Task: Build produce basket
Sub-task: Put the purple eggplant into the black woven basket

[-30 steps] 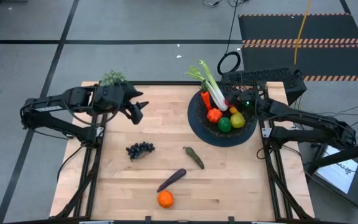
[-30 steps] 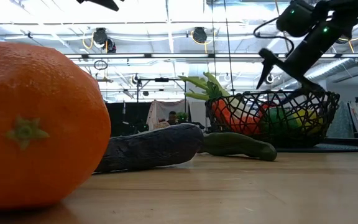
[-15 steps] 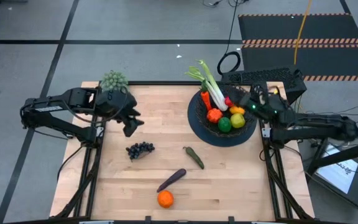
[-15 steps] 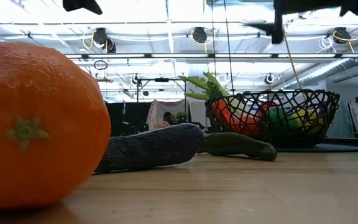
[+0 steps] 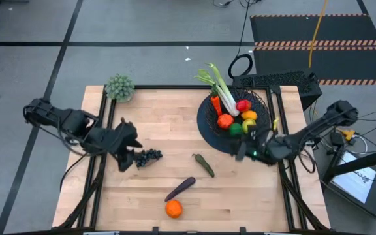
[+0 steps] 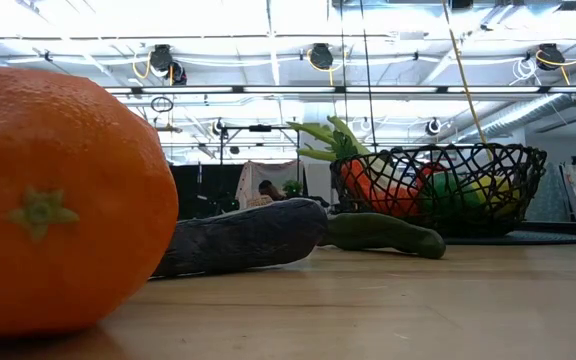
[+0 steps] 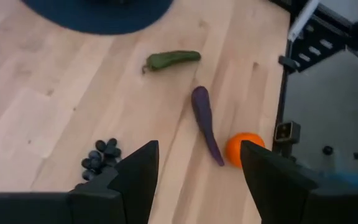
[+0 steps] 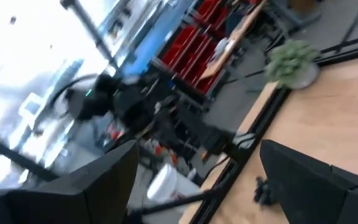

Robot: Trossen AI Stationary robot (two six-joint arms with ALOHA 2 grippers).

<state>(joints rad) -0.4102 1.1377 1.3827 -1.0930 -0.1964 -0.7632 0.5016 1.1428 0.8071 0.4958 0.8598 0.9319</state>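
Observation:
The black wire basket (image 5: 209, 117) stands at the far right of the table and holds the leek (image 5: 219, 85), a carrot, a tomato, an orange, a lime and a lemon. Dark grapes (image 5: 150, 155), the green pickle (image 5: 203, 164), the purple eggplant (image 5: 180, 188) and an orange (image 5: 173, 208) lie on the wood. My left gripper (image 5: 130, 158) is open, just left of the grapes (image 7: 101, 155). My right gripper (image 5: 237, 152) is open, beside the basket's near edge, pointing toward the table's left. Neither gripper shows in the low view.
A pale grey-green bushy clump (image 5: 119, 86) sits at the far left corner. The basket rests on a dark round mat (image 7: 98, 9). Bare wood lies between the grapes and the pickle (image 7: 171, 60). The eggplant (image 7: 207, 124) and orange (image 7: 244, 148) lie near the near edge.
My left gripper has swung from beside the bushy clump toward the near edge and come down next to the grapes. My right gripper has drawn back from above the basket toward the near edge and turned to point left. The produce has stayed where it was.

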